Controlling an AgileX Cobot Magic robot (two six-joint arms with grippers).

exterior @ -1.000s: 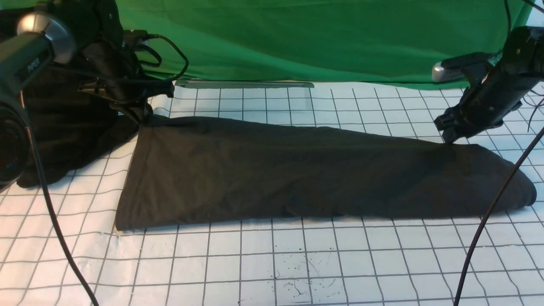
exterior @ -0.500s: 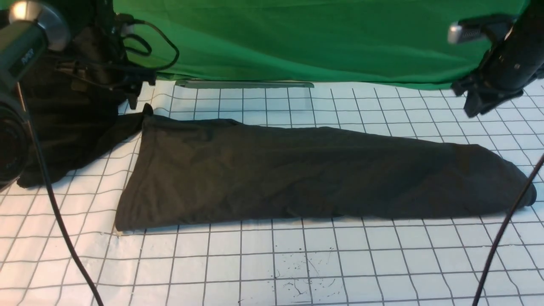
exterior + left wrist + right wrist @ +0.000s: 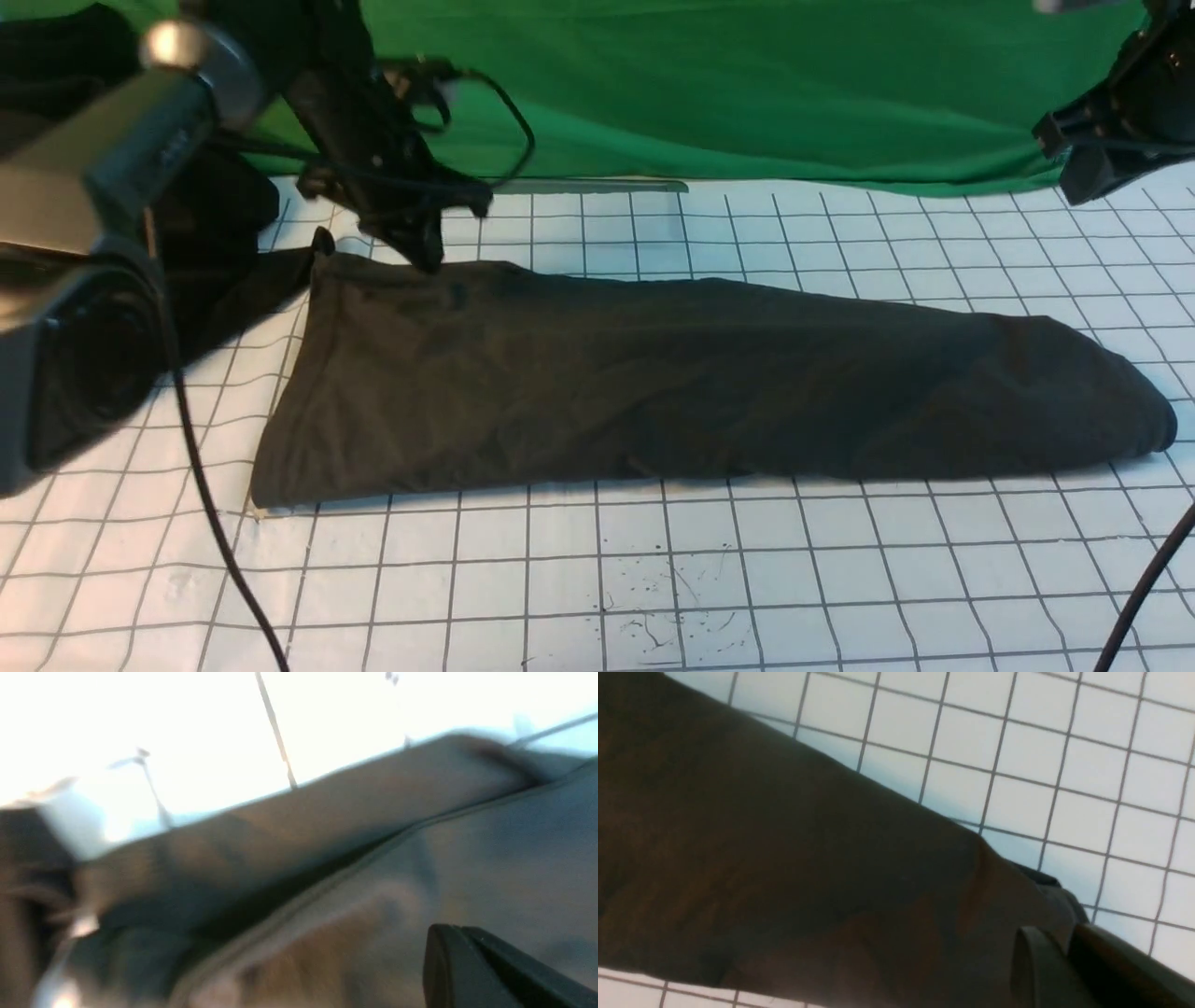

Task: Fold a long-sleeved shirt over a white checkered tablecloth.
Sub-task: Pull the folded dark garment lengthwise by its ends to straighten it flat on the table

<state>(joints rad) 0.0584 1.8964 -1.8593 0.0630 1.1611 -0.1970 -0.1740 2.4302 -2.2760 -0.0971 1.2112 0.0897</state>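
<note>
Heap: at your far left, a blacker, printless heap of cloth (image 3: 229, 299) lies right against the far left corner of the shirt.
Left gripper: the left gripper (image 3: 428, 254) points down at the shirt's far edge, near its left end. Its fingers are pressed together, and you cannot tell whether any cloth is caught between them.
Shirt: the dark charcoal-grey long-sleeved shirt (image 3: 653, 373) lies as one long band across the middle of the scene. It is wide and straight-cut at the left and narrows to a rounded right end.
Tablecloth: the white checkered tablecloth (image 3: 794, 579) lies under the shirt, with black specks near you at centre.
Backdrop: a plain green fabric sheet (image 3: 747, 93) runs along the far side.
Right gripper: the right gripper (image 3: 1081, 182) hangs at the far right, well apart from the shirt. Your right wrist view shows its fingers close together, but you cannot tell whether they are fully closed.
</note>
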